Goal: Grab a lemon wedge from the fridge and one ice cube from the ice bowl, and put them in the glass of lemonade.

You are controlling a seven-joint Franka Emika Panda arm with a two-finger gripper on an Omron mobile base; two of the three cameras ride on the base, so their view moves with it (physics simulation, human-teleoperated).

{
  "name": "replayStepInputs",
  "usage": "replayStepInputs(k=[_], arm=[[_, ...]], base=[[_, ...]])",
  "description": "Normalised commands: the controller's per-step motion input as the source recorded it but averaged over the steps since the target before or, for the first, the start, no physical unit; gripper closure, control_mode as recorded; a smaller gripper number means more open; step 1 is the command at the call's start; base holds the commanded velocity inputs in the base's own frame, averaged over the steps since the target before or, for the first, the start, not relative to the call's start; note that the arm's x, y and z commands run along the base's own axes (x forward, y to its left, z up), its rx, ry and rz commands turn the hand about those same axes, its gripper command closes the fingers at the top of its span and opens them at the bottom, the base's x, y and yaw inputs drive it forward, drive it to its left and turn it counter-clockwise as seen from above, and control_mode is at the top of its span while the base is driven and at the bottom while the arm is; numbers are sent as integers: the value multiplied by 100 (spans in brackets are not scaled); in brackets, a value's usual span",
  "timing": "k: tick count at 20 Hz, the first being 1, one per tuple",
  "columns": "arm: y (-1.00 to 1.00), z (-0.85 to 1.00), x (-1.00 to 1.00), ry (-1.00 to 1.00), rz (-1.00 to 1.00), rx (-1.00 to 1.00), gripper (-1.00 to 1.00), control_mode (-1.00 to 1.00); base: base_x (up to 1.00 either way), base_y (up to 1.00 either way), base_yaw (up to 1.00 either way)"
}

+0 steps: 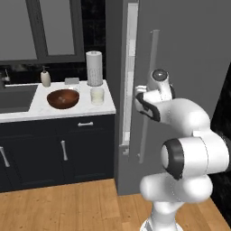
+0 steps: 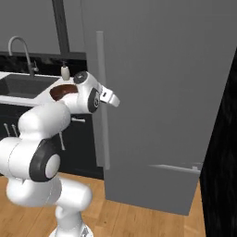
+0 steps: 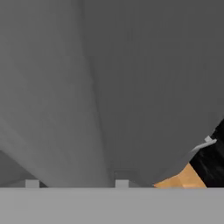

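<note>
The grey fridge [image 1: 189, 63] stands right of the counter, its door ajar, with a pale strip [image 1: 131, 67] showing along the opened edge. My gripper [image 2: 112, 99] is around the long vertical bar handle [image 2: 100, 92], chest-high. In the hand view my gripper [image 3: 76, 183] faces the grey door, its fingertips [image 3: 31, 183] on either side of the handle. The glass of lemonade [image 1: 97, 95] stands on the white counter [image 1: 54, 110] beside a dark-brown wooden bowl [image 1: 63, 98]; I cannot tell whether it is the ice bowl. The lemon wedge is hidden behind the door.
A white paper-towel roll [image 1: 94, 67] and a soap bottle [image 1: 45, 77] stand at the counter's back. The sink [image 1: 16, 97] with its faucet [image 2: 21, 46] lies to the left. Dark cabinets [image 1: 67, 149] sit below, wood floor [image 1: 67, 207] in front.
</note>
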Motion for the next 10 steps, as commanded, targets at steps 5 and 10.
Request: replayStepInputs(k=[5,10], arm=[[-77,75,-100,-24,-30,10,-100,-100],[-52,73,-100,-46,-21,1,-100,-100]], base=[[0,0,0],[0,0,0]])
